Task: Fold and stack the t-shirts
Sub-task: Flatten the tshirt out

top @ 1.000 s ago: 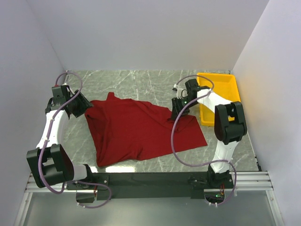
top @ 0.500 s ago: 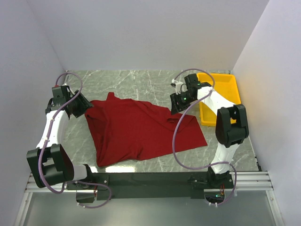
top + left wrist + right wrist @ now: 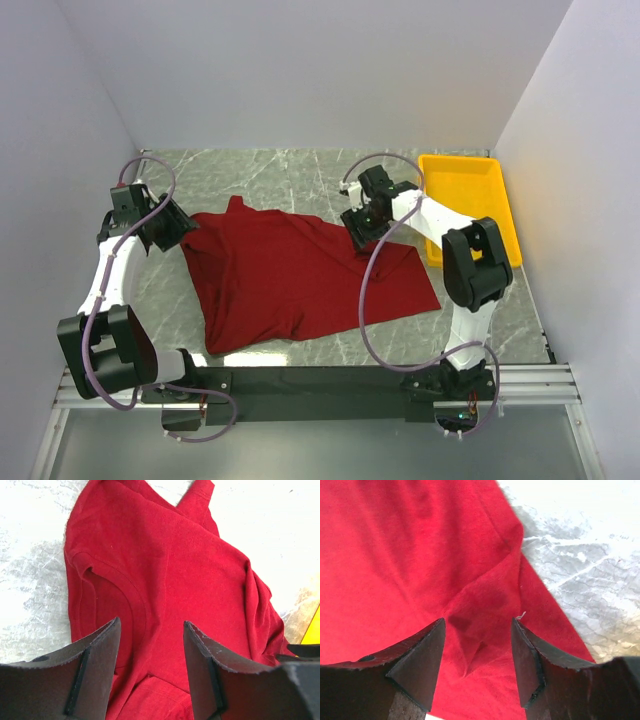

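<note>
The left gripper (image 3: 178, 226) hangs at the t-shirt's (image 3: 300, 280) far left corner, just over its edge. In the left wrist view its two dark fingers (image 3: 95, 670) stand apart with nothing between them, only red cloth lying below, with a curved seam and a sleeve hem showing. The jaws are partly spread and hold nothing.

The t-shirt, plain maroon, lies spread out and loosely rumpled on the grey marbled table (image 3: 280, 170). One sleeve pokes out at the shirt's far left, and the hem runs along its near side.

The right gripper (image 3: 357, 228) sits at the shirt's far right edge. In the right wrist view its fingers (image 3: 420, 665) are well apart over a puckered crease in the cloth, and nothing is clamped. Whether the tips touch the fabric is hard to judge from this angle. Bare table shows just past the shirt's edge.

Right of the shirt, apart from it, stands a yellow tray (image 3: 465, 200).
</note>
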Motion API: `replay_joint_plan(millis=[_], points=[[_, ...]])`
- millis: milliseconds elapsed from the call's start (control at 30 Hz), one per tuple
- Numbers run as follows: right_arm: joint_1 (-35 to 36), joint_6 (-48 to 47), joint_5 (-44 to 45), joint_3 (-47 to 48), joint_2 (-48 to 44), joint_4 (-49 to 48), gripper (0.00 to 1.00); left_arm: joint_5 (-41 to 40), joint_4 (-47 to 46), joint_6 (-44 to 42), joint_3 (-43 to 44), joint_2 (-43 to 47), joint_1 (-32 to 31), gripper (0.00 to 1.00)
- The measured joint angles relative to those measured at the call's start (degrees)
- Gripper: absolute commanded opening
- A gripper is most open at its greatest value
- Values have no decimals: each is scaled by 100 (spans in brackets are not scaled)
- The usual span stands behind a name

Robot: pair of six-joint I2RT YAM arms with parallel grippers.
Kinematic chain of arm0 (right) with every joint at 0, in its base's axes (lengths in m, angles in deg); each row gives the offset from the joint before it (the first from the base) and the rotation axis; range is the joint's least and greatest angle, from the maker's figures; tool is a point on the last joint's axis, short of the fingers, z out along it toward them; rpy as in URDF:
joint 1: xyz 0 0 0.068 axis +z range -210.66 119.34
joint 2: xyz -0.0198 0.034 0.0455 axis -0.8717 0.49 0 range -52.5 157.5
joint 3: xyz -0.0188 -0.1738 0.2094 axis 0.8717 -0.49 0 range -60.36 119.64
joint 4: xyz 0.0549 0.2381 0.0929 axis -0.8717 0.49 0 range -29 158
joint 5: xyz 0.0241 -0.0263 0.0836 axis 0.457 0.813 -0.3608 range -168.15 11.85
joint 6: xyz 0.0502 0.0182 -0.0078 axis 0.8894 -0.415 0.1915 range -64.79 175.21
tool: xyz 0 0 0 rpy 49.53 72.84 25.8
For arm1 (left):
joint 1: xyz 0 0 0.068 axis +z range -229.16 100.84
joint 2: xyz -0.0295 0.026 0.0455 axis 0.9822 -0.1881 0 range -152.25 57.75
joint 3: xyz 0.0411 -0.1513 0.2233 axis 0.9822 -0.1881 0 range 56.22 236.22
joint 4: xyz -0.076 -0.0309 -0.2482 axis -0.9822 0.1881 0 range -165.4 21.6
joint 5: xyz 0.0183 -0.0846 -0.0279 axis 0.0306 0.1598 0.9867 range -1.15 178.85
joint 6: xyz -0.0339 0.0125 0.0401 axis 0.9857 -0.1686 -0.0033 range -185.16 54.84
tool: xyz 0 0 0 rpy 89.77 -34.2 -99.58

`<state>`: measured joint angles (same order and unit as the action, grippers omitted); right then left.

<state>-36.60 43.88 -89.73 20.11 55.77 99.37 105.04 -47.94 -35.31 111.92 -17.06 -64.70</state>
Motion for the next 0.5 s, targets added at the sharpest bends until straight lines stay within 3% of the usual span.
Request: replay_joint_plan(millis=[500], points=[[352,354,511,22,264,-31,60,57,-68,0,-205,9,48,59]])
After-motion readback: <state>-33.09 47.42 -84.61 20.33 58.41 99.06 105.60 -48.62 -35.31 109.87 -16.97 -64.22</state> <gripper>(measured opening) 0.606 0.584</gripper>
